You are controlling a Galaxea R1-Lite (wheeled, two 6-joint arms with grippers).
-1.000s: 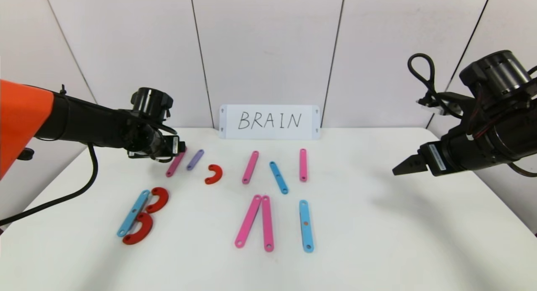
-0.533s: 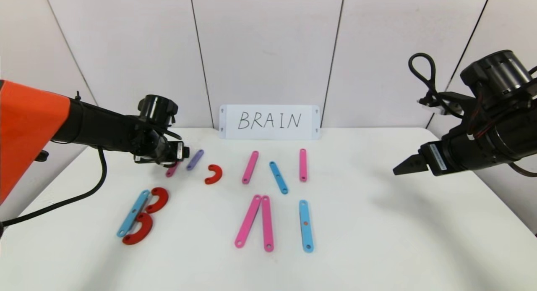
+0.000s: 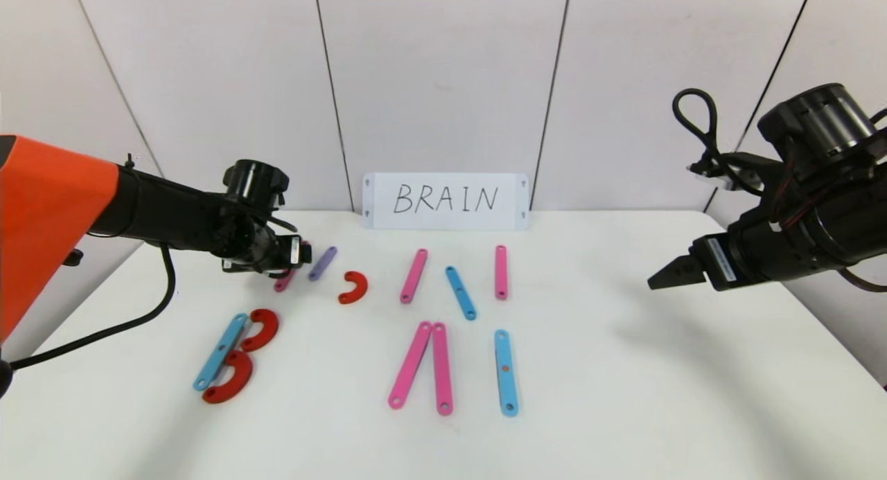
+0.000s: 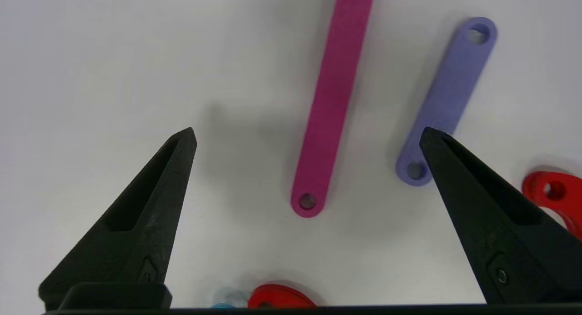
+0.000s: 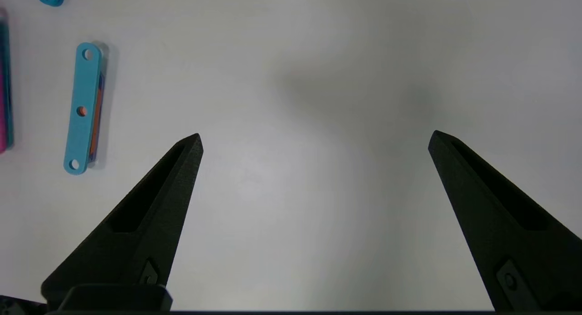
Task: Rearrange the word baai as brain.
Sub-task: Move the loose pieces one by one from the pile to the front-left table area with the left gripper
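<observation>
Left wrist: left gripper (image 4: 308,133) wide apart above pink strip (image 4: 331,101).

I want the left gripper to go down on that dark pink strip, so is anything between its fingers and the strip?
Nothing visible blocks it. The left gripper hangs open over the dark pink strip, which lies flat on bare table. The purple strip lies close beside it, under one fingertip, and might get bumped.
</observation>
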